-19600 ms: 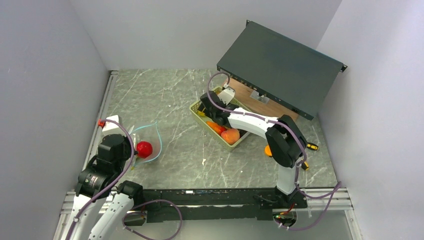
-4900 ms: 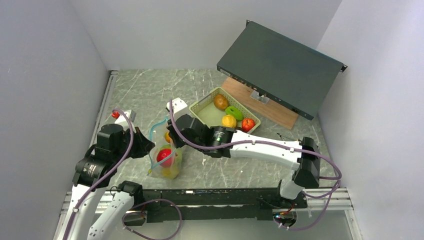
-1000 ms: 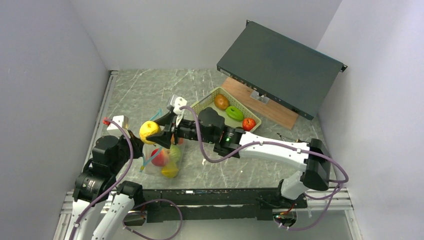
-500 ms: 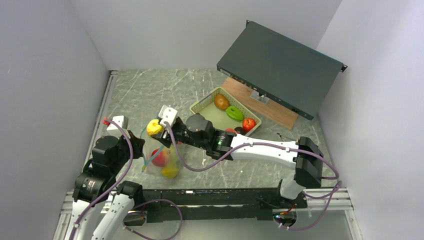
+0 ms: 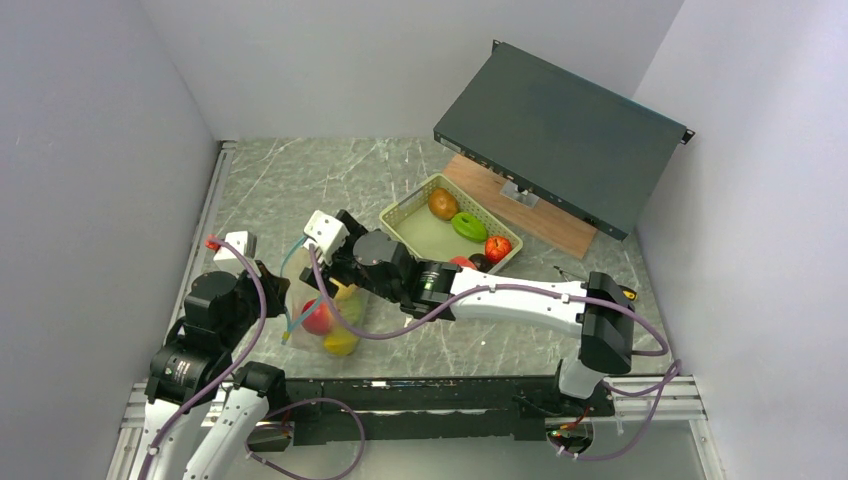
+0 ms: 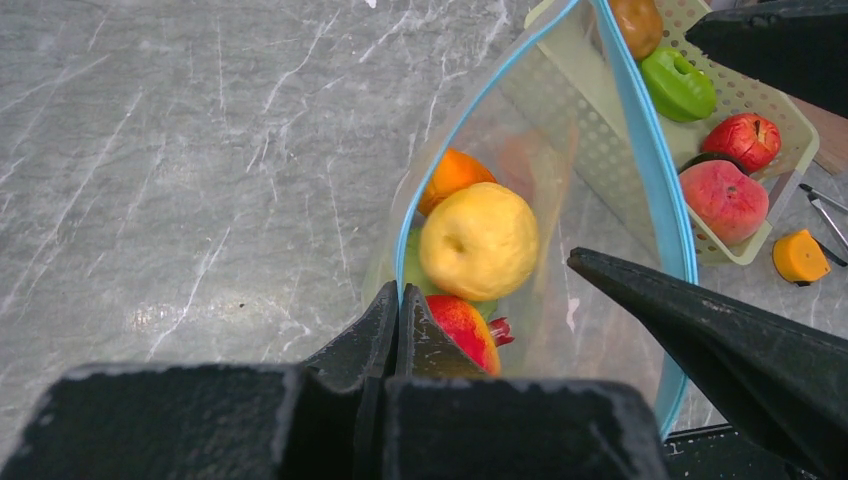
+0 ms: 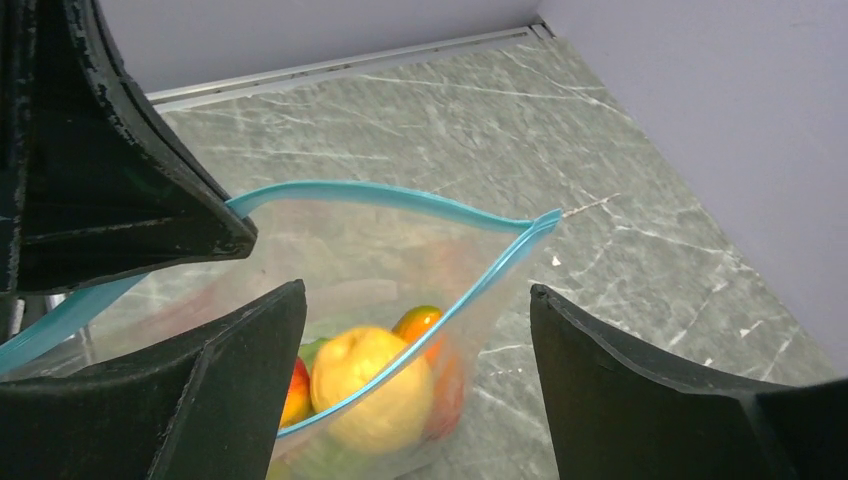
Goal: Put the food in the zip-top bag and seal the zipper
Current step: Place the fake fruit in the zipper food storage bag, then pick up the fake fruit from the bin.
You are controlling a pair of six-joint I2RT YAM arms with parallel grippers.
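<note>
Partway: left gripper (image 6: 398,318) pinched tight on rim of zip-top bag (image 5: 322,318), holding it upright beside left arm; right gripper (image 7: 418,300) spread wide, empty, over mouth. Yellow, red, orange, green food (image 6: 478,240) inside. Five pieces remaining in basket (image 6: 790,175). Zipper (image 6: 645,150) unsealed.

A pale green slatted basket (image 5: 428,236) stands on the grey marbled table (image 5: 290,185), just beside a wooden board (image 5: 548,218). A dark, flat metal box (image 5: 560,140) leans tilted over this board. A small orange piece (image 6: 800,256) lies on the table near one corner of the basket.
</note>
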